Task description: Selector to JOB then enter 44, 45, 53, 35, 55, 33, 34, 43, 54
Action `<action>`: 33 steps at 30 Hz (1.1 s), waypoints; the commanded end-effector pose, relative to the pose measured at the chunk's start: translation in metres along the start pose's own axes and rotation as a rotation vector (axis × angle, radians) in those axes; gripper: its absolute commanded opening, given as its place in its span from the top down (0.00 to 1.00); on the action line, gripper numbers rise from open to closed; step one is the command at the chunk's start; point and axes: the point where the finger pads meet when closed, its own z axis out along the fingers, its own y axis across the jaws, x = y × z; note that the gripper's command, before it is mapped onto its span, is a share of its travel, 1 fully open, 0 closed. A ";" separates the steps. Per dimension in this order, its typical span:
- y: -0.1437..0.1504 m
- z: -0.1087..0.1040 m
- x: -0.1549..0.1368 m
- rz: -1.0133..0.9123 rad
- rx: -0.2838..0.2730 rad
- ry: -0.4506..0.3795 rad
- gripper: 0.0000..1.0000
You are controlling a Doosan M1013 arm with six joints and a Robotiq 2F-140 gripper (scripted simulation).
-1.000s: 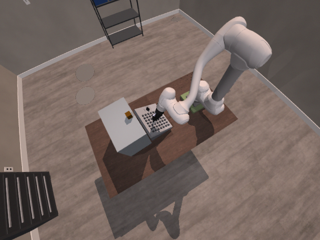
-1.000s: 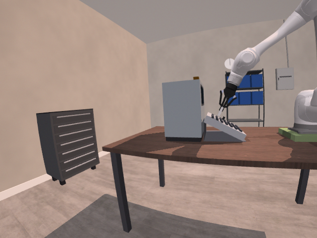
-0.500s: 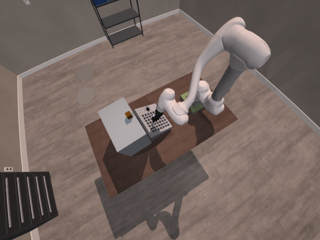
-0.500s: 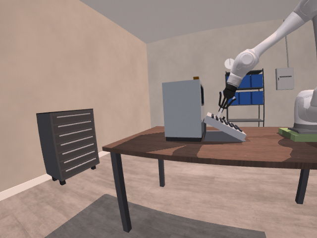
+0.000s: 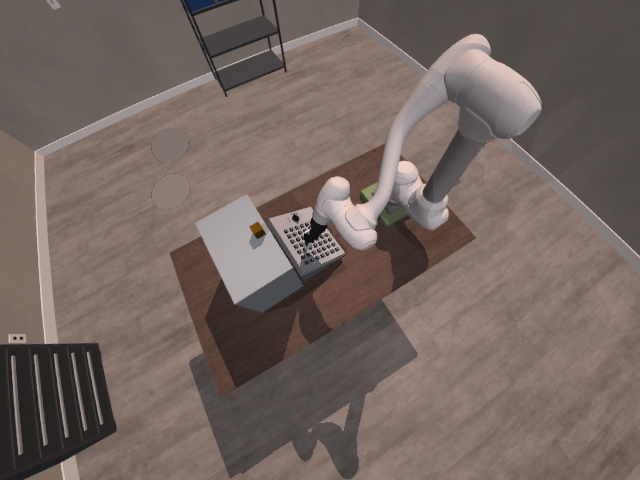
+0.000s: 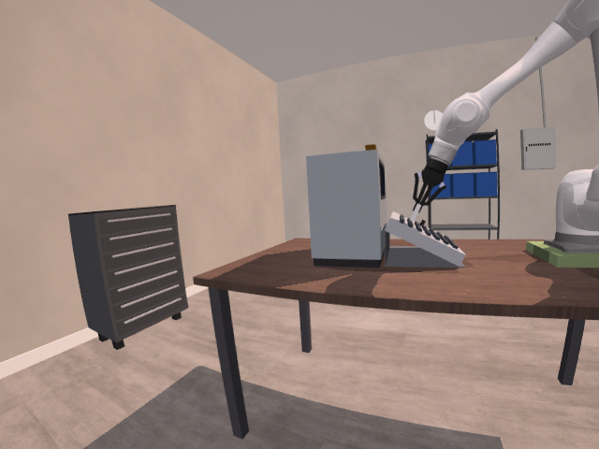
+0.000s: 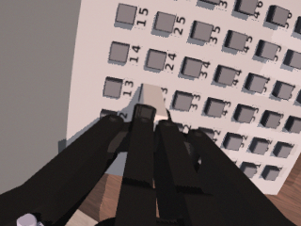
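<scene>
One Robotiq gripper (image 5: pixel 308 238) (image 6: pixel 418 205) (image 7: pixel 149 98), black, fingers together on a pale stylus — its tip over the place of key 23, whether touching cannot be told; beneath it, one sloped keypad (image 5: pixel 278 223) (image 6: pixel 425 239) (image 7: pixel 89 47) of dark square keys, none visibly lit, with key 33 (image 7: pixel 182 101) just beside the tip and key 13 (image 7: pixel 113 88) on its opposite side. Further items: one dark selector (image 5: pixel 295 218) near the gripper on the same panel; one grey machine housing (image 5: pixel 242 248) (image 6: pixel 344 208) beside the gripper — an orange block (image 5: pixel 257 230) (image 6: pixel 370 147) on top.
</scene>
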 end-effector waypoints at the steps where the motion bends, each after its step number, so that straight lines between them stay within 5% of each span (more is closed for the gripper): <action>1: 0.000 0.000 0.000 0.000 0.000 0.000 1.00; 33: 0.000 0.013 0.000 0.000 0.000 0.000 1.00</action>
